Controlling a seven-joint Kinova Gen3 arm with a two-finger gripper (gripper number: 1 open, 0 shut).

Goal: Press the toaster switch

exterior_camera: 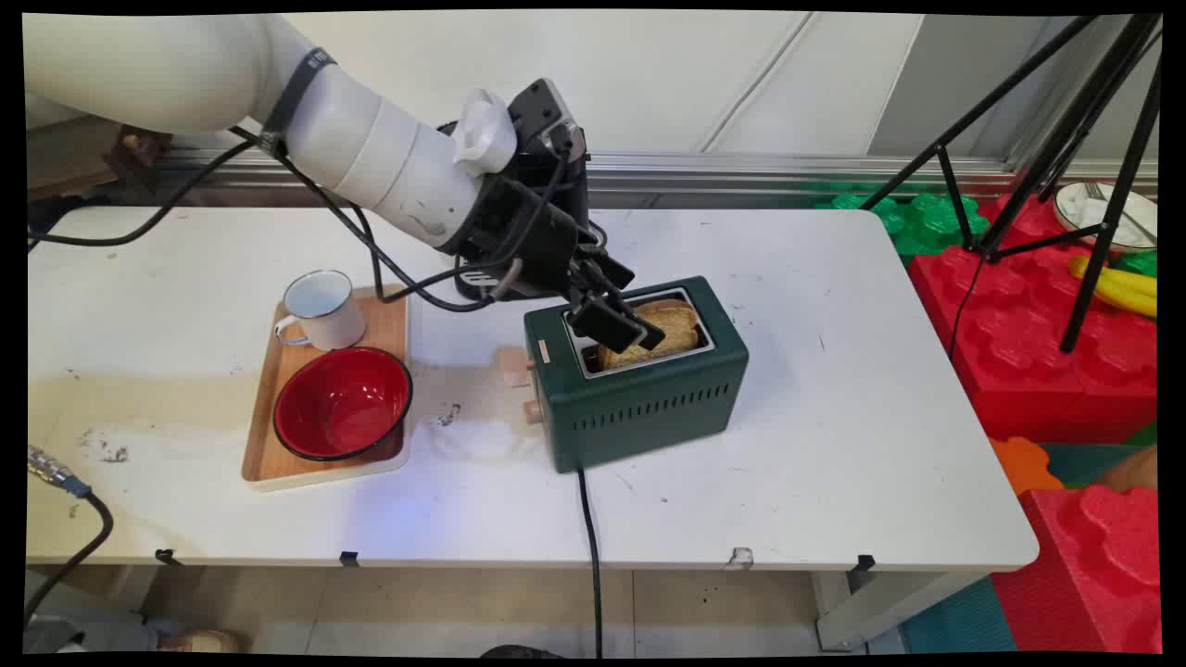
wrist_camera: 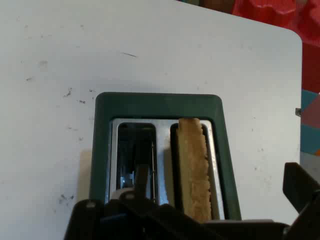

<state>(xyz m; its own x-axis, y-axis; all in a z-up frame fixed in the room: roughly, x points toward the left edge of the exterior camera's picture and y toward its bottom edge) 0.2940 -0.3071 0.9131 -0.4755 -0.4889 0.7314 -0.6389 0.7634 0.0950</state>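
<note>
The white arm [exterior_camera: 371, 157] reaches in from the upper left, slanting down and to the right across the table [exterior_camera: 834, 417], with black cables [exterior_camera: 371, 250] looping under it. Its wrist is bent so that the black gripper [exterior_camera: 616, 320] points down at an angle over the top of a dark green toaster [exterior_camera: 649, 408], which stands near the middle of the table with its power cord [exterior_camera: 589, 556] running off the near edge.

A slice of toast [exterior_camera: 667, 333] stands on edge in one of the toaster's two slots, its upper part sticking out above the metal top. In the hand view the toast [wrist_camera: 194, 170] fills the right slot, while the left slot [wrist_camera: 135, 160] is dark, with only the metal inside showing. The gripper's fingers [wrist_camera: 300, 187] are spread apart and hold nothing: one rises at the lower right, clear of the toaster's outer edge, and the other part of the linkage sits low at the left. In the main view the fingertips hover right at the toast's near end; whether they touch it cannot be told.

To the left of the toaster, well apart, a wooden tray [exterior_camera: 269, 435] carries a white enamel mug [exterior_camera: 321, 310] at its far end and a red bowl [exterior_camera: 343, 403] nearer the camera
</note>
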